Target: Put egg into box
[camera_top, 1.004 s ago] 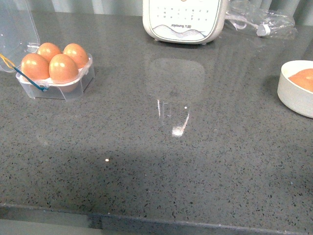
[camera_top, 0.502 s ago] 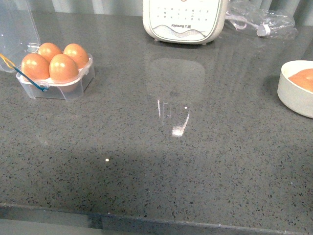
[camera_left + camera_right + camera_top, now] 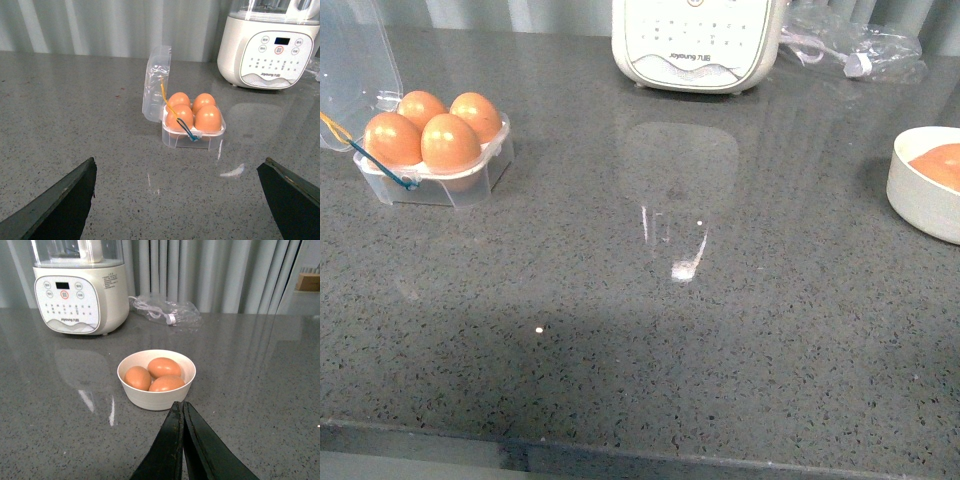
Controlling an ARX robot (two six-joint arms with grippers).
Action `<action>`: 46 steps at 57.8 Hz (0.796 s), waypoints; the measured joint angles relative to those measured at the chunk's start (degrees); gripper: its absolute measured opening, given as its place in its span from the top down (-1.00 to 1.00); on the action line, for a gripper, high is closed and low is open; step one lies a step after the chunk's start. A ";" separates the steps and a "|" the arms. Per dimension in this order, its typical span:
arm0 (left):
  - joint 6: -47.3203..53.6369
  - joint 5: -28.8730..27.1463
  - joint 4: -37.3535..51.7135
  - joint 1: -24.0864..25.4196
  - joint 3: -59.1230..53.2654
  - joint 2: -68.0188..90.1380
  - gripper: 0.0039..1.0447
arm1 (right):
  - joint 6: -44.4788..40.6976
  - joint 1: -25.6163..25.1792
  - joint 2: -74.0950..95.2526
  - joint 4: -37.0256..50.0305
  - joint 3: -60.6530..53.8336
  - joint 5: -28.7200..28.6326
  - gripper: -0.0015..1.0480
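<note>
Hanging spread wide, my left gripper (image 3: 179, 161) faces the box (image 3: 175, 139) straight ahead, lid (image 3: 156, 82) upright, all four cells filled with eggs (image 3: 208, 118); which one is the task's, I cannot tell. My right gripper (image 3: 181, 406), pressed together and empty, points at the bowl (image 3: 150, 399) holding three more. Front view shows neither arm.

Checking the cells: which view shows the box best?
Left wrist view: the box sits whole and centred, lid open, four eggs in it. Front view has it at the left edge, lid cropped. Right wrist view misses it.
</note>
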 joint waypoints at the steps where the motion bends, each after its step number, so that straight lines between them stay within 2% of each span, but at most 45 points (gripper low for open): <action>1: 0.00 0.00 0.02 0.00 0.00 0.00 -0.87 | 0.00 0.00 0.00 0.00 0.00 0.00 0.94; 11: 0.00 0.00 0.00 0.00 0.00 0.00 -0.87 | -0.04 0.00 0.00 0.00 0.00 0.00 0.93; 13: 0.00 0.00 0.02 0.00 0.00 0.00 -0.87 | -0.02 0.00 0.00 0.00 0.00 0.00 0.85; 46: 0.00 0.00 0.00 0.00 0.00 0.00 -0.87 | 0.00 0.00 0.00 0.00 0.00 0.00 -0.87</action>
